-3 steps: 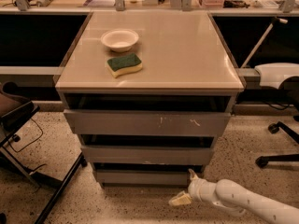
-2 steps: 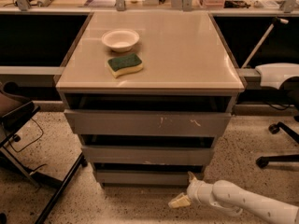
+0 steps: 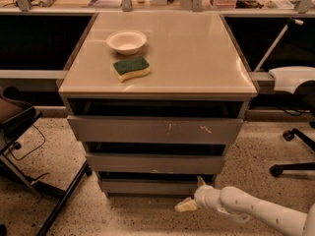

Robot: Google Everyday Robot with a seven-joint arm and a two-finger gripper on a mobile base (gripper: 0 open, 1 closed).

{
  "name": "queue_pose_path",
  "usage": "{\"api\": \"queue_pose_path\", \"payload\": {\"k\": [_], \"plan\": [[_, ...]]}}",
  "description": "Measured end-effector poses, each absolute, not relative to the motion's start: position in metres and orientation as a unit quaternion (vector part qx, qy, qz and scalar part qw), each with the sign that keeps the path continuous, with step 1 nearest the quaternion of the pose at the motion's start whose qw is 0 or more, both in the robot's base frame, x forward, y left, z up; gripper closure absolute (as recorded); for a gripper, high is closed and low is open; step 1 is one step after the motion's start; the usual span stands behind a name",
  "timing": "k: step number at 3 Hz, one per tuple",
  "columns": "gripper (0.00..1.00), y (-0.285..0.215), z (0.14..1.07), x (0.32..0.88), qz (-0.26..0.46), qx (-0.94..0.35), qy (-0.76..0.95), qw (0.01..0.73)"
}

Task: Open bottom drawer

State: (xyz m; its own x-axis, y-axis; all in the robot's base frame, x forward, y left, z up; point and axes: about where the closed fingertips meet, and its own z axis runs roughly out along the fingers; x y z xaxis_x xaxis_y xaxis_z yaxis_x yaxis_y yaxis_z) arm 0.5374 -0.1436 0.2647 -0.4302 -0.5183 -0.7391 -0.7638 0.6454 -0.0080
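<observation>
grey bottom drawer, cream gripper beside it

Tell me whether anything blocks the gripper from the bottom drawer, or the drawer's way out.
Nothing visible does. The gripper hangs at the right end of the bottom drawer front, no object between them. The floor ahead of it is bare; the black chair leg lies off to its left.

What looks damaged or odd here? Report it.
White scratches mark the top drawer front; a pale chip nicks the middle drawer front at its top edge. The pincer sits low beside the bottom drawer, right end. Nothing spilled.
</observation>
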Motion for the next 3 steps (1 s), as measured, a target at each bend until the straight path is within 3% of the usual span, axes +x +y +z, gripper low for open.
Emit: {"api": "queue_pose_path", "payload": {"k": [2,3], "plan": [[0.00,-0.159,0.253,0.567,0.142,-0.354,0.841,0.385],[0.00,-0.144,0.234,0.577,0.133,-0.364,0.839,0.381]]}}
